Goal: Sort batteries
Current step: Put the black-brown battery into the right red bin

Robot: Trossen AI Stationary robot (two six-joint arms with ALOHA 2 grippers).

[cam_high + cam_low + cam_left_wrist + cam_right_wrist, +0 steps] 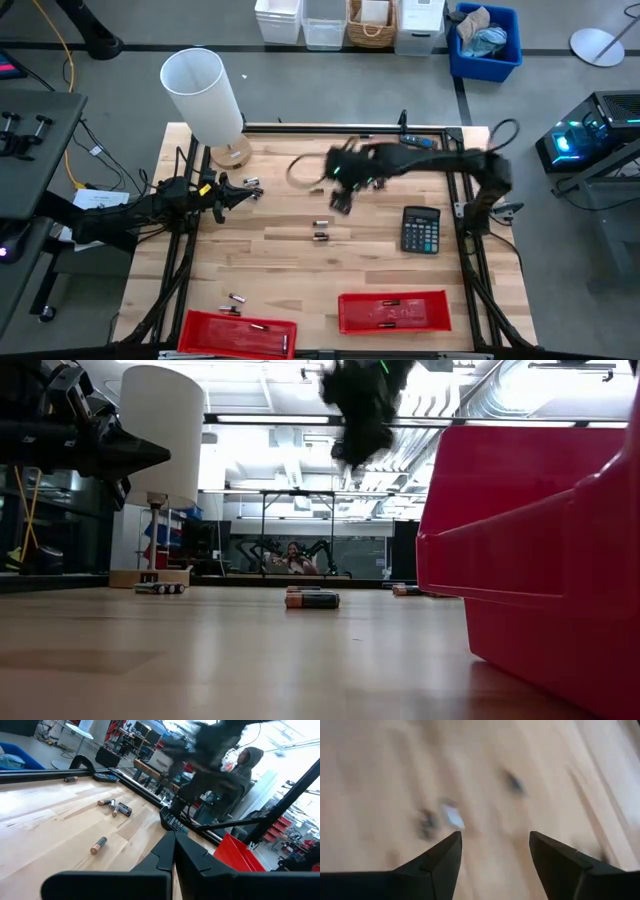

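A: While the right gripper (340,200) hangs above the middle of the table (280,270), where do its fingers stand?

B: The right wrist view shows them spread wide with nothing between them, only blurred wood and a few small dark shapes below. From the low view the gripper sits well clear of the tabletop.

A: And the left gripper (243,192)?

B: It waits near the left edge, toward the far side, its fingers (172,852) pressed together and holding nothing.

A: Where do the batteries lie?

B: Two batteries (321,229) lie one just beyond the other on open wood in the middle, just nearer than the right gripper. Another small cluster (252,183) sits just right of the left gripper's tip. A few more (235,302) rest near the left red bin (200,330) at the near edge, and some show inside both red bins.

A: What crowds the edges?

B: The right red bin (345,318) sits along the near edge, a calculator (421,229) lies toward the right side, and a white lamp (205,95) stands at the far left corner. A dark frame runs along the far edge and both sides.

A: And open room?

B: Bare wood stretches between the middle pair and the bins.
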